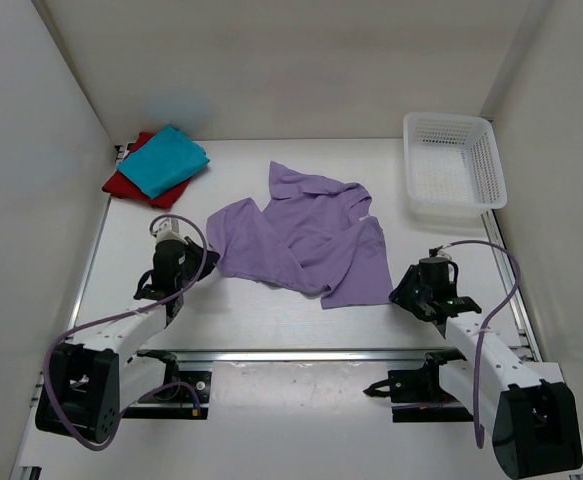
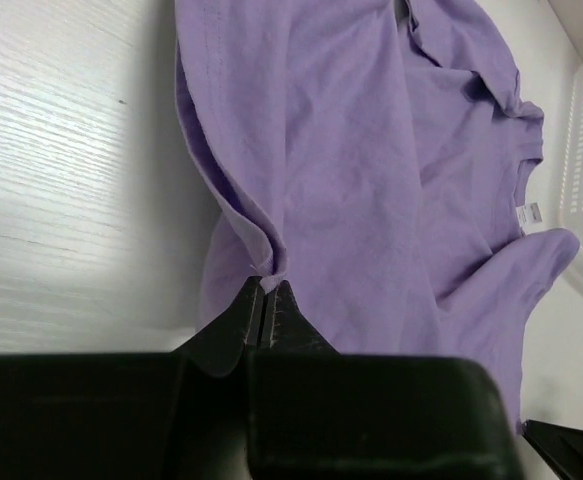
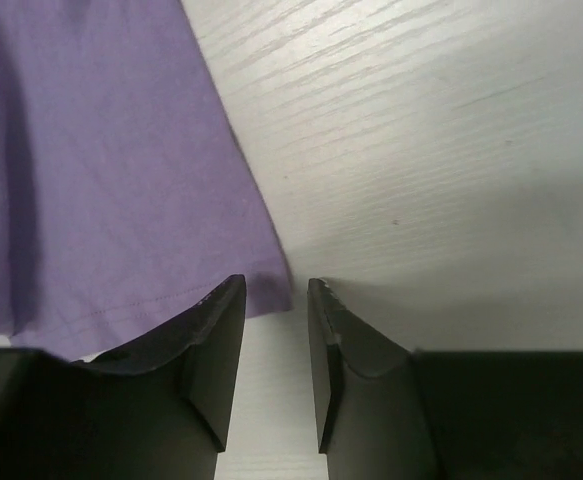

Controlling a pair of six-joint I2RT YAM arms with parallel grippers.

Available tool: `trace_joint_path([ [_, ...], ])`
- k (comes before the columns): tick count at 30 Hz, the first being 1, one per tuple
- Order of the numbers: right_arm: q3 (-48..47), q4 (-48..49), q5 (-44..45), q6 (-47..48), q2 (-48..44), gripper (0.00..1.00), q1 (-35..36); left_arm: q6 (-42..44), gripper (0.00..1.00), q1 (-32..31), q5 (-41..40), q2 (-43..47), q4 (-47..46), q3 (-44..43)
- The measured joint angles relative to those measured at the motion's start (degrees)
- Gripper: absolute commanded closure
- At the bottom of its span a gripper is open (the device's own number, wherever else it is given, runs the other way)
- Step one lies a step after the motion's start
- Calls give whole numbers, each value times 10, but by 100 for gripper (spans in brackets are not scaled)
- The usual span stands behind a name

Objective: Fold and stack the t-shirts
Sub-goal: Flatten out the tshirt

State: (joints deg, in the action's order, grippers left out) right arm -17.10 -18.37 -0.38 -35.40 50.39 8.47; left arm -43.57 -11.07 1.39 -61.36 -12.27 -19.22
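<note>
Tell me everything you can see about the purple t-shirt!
The purple t-shirt is soft lilac cloth, maybe cotton, with short sleeves and a small white label at the neck. It lies spread out but rumpled, partly folded over itself, in the middle of the white table, and is not neatly folded yet. The left gripper is shut, pinching a fold at the shirt's left edge. The right gripper is open, with the shirt's near right corner at the gap between its fingers.

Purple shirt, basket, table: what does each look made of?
Purple shirt: soft matte knit, likely cotton jersey. It creases loosely and has stitched hems. Basket: white moulded plastic, judging by its perforated lattice walls. Table: white with faint wood-grain lines, probably laminate or painted wood.
</note>
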Motion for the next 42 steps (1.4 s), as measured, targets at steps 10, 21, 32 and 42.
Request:
trace_joint_path([
  [10,-19,35,-43,-11,71,86,20,-15,100,1,17,0,-43,26],
  [21,-70,-15,-60,5,64,100,24,-13,100,5,36,-7,-39,9],
  [32,-650,-117,68,137,42,100,118,16,100,78,180,-19,118,-419],
  [42,-1158,-135,252,325,224,100,366,3,100,254,254,-4,214,-726],
])
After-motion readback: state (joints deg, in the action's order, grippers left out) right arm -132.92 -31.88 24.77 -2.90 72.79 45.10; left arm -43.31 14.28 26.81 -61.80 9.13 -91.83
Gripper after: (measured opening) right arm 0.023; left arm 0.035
